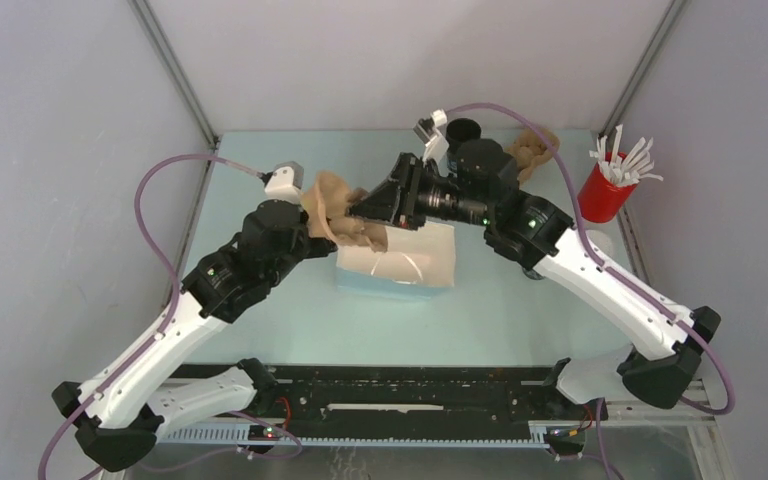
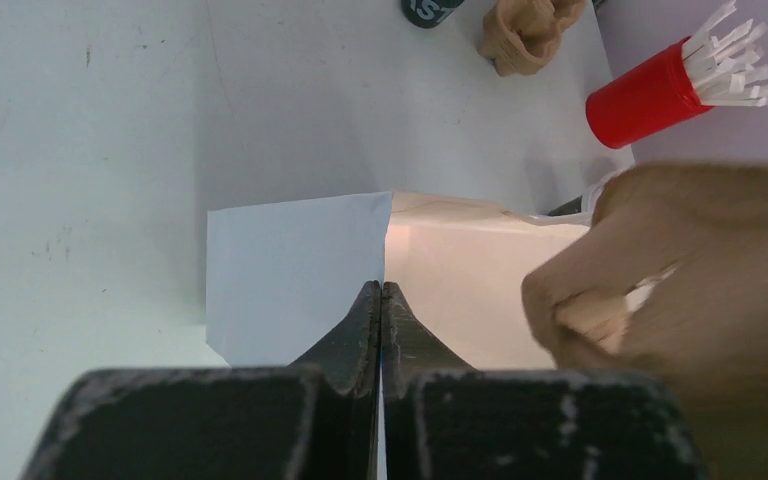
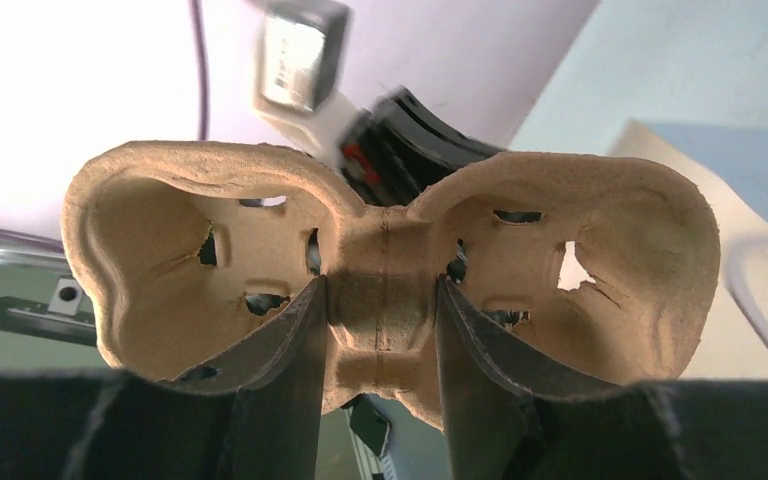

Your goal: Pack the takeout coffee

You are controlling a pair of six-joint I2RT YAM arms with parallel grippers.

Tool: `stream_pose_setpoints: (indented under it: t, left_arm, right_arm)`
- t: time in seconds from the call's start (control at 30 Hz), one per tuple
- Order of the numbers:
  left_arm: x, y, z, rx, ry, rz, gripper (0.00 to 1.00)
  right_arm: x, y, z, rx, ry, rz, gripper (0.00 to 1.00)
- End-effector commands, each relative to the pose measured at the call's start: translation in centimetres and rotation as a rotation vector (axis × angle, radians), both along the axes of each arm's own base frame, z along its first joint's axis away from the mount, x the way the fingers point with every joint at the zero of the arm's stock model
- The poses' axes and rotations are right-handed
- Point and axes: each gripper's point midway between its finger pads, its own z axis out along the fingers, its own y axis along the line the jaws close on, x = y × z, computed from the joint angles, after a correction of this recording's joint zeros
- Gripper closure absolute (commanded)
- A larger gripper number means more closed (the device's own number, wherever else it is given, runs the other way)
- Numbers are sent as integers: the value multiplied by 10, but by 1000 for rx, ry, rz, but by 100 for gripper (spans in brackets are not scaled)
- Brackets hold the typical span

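At the mouth of the white paper bag [image 1: 415,268], the right gripper [image 3: 380,290] clamps a pulp cup carrier [image 3: 160,235] by its centre while the left gripper [image 2: 381,292] pinches the bag's edge.

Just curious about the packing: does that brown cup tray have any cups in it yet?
Empty. The right wrist view shows both wells of the tray bare, with the right gripper clamped on its middle bridge.

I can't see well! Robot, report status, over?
Left pincer shut on white bag edge. Right pincer shut on cardboard cup carrier. Lidded coffee not clearly seen.
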Motion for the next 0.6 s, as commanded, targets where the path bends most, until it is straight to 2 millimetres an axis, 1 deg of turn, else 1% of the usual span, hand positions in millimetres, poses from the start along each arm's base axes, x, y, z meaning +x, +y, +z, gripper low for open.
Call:
stream_pose_setpoints:
  t: [0.0,0.1,0.17,0.27,0.43,0.5,0.57]
  left_arm:
    - [4,6,5,-35,-34,54,100]
    - [4,5,4,-41,-33,55,100]
    - [4,6,3,-43,-28,62,100]
    - [4,6,1,-51,-21,68,100]
    - [3,7,0,-69,-14,80,100]
    - [3,8,0,-74,-12,88,100]
    - [3,8,-1,-79,-12,92,100]
  right_arm:
    - [-5,-24,19,80,-49,-95,77]
    - [-12,-29,8,58,-29,-96,77]
    - [-16,-33,1,44,14,-105,77]
    - [-18,-41,-14,19,82,-160,77]
    - [-28,-43,-21,29,164,-154,76]
    - [-29,-42,-28,18,186,-177,76]
    - [-25,-42,-38,-13,184,-211,75]
